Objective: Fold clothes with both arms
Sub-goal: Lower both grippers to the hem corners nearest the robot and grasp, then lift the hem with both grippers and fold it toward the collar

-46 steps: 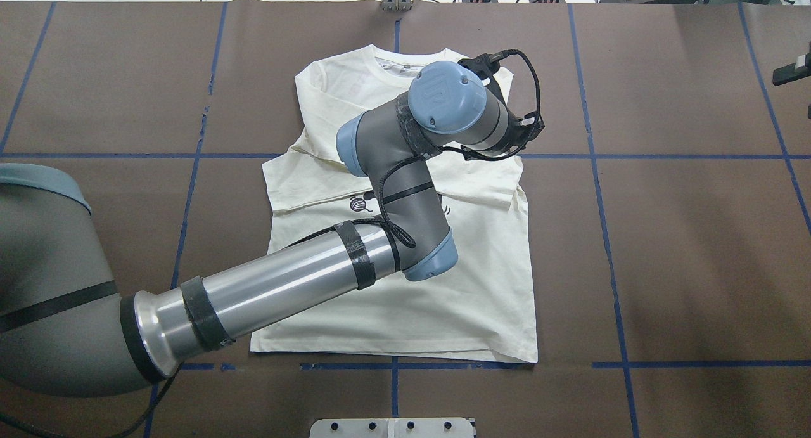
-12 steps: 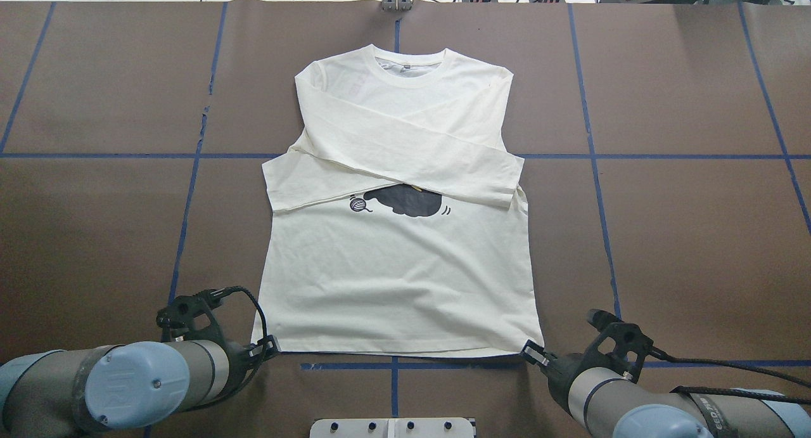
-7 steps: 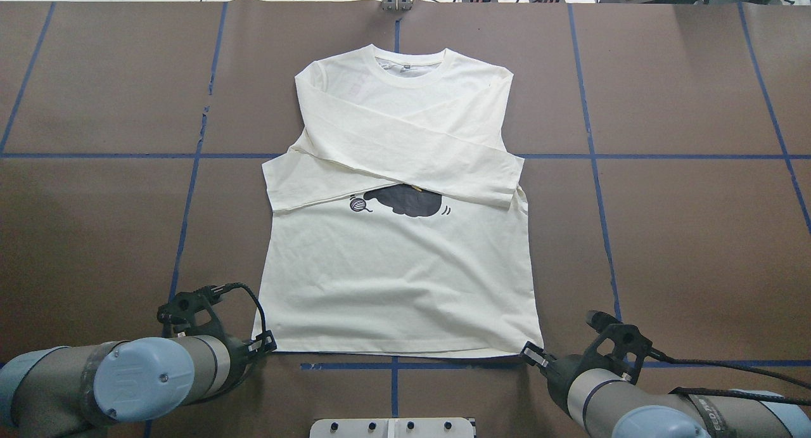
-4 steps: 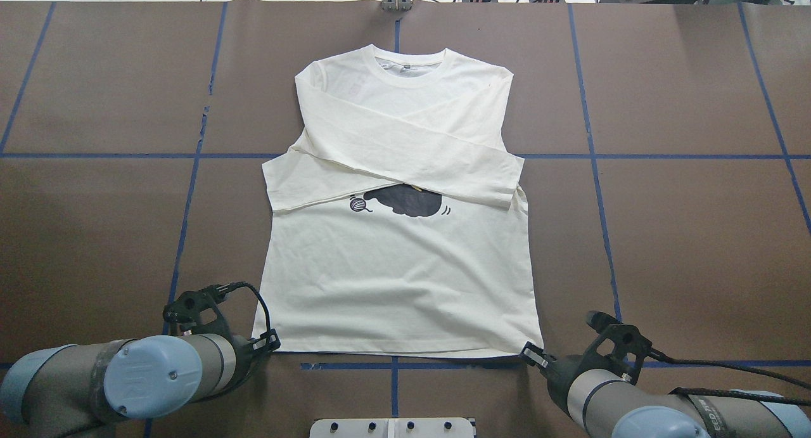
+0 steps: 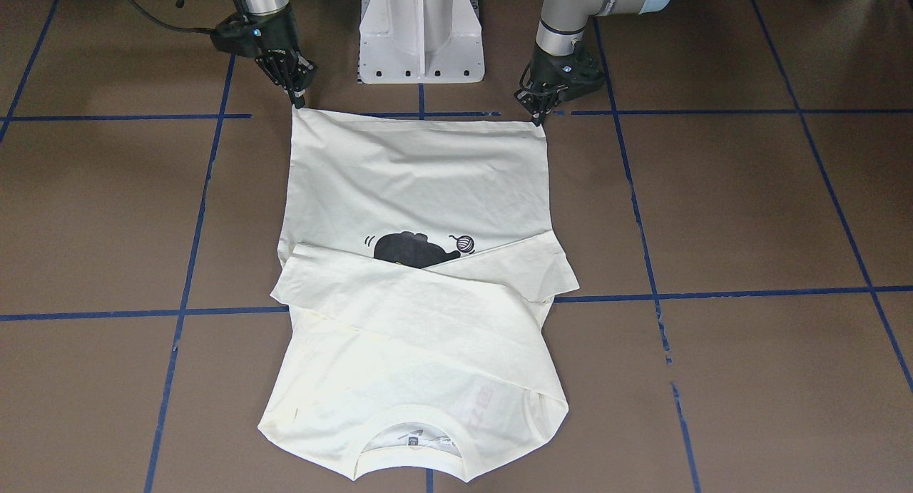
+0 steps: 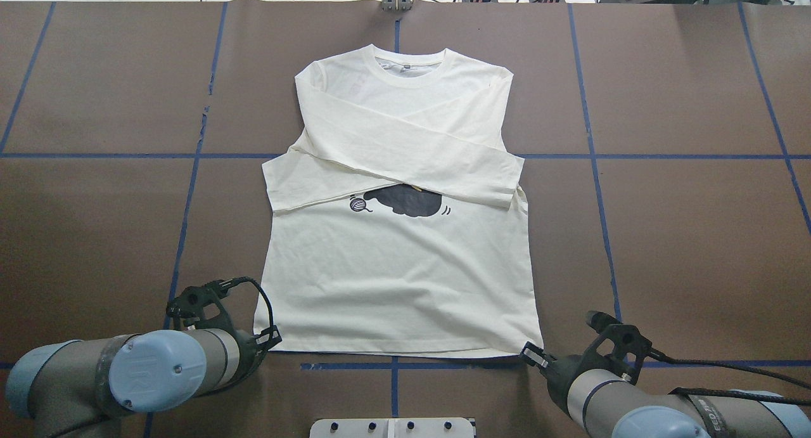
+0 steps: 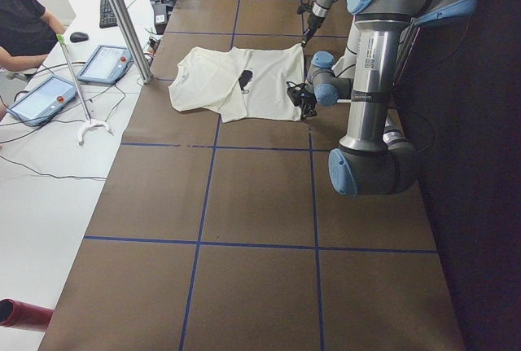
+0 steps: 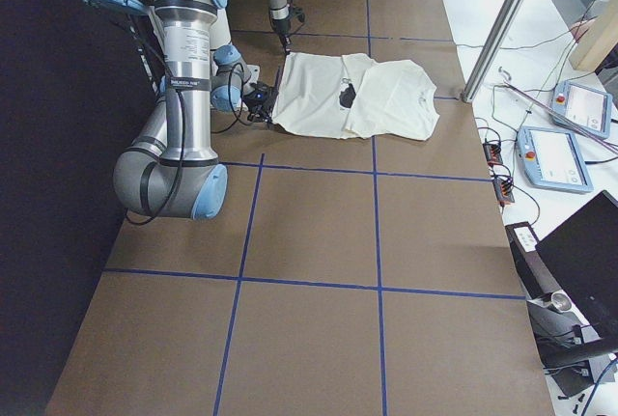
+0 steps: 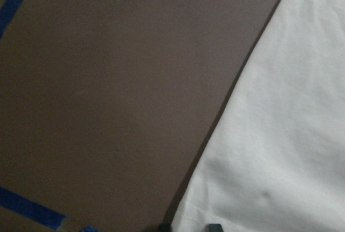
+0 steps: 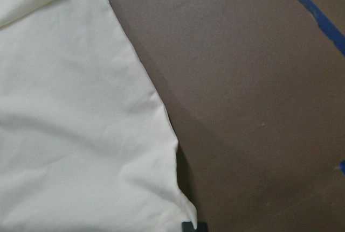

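The cream-white T-shirt (image 6: 399,279) lies flat on the table, neckline at the far side. Both sleeves are folded across its chest over the black cat print (image 6: 405,201). It also shows in the front view (image 5: 421,186). My left gripper (image 6: 274,338) is low at the near left hem corner. In the left wrist view its fingertips (image 9: 214,226) stand apart with the shirt corner (image 9: 280,135) between them. My right gripper (image 6: 529,351) is at the near right hem corner. Its fingers look pinched together on the corner in the front view (image 5: 296,102) and the right wrist view (image 10: 194,226).
The white pedestal base (image 5: 421,29) stands between the two arms, just behind the hem. Blue tape lines (image 6: 393,365) cross the brown table cover. Tablets (image 7: 102,62), a metal post (image 7: 122,17) and a seated person (image 7: 20,25) are beyond the far table edge.
Six seconds ago my left arm stretched across the shirt's chest; it has since drawn back to the near left hem corner and edged right towards it. The right gripper has come down to the near right hem corner and closed.
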Robot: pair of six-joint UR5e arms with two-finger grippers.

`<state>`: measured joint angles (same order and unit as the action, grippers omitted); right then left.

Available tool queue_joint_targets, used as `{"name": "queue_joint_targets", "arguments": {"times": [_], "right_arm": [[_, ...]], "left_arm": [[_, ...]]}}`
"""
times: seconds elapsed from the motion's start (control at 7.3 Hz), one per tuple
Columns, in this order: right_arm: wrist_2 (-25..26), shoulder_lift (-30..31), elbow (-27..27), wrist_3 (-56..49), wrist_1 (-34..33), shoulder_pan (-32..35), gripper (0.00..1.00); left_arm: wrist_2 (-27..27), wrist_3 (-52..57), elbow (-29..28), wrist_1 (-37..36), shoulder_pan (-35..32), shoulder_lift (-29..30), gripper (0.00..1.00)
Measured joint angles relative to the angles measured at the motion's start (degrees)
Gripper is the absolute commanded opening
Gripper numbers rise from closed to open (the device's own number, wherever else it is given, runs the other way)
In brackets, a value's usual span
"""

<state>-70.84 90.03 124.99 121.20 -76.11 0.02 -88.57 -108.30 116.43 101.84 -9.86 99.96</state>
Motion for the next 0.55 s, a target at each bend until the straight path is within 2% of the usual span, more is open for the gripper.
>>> {"name": "queue_joint_targets", "arguments": {"times": [0.14,0.27,0.55], "right_arm": [[0.00,0.00,0.36,0.00,0.02,-0.02,0.00],[-0.02,0.68,1.65,0.02,0.04,-0.49,0.00],[0.04,5.85,6.83,0.13,0.05,-3.41,0.00]], "left_arm": [[-0.13,-0.06,1.73,-1.29,-0.31,1.03,0.00],[-0.35,-0.35,5.95,-4.74,-0.40,1.88,0.00],[-3.87,-3.67,14.02,-11.29,0.51,2.10,0.00]]}}
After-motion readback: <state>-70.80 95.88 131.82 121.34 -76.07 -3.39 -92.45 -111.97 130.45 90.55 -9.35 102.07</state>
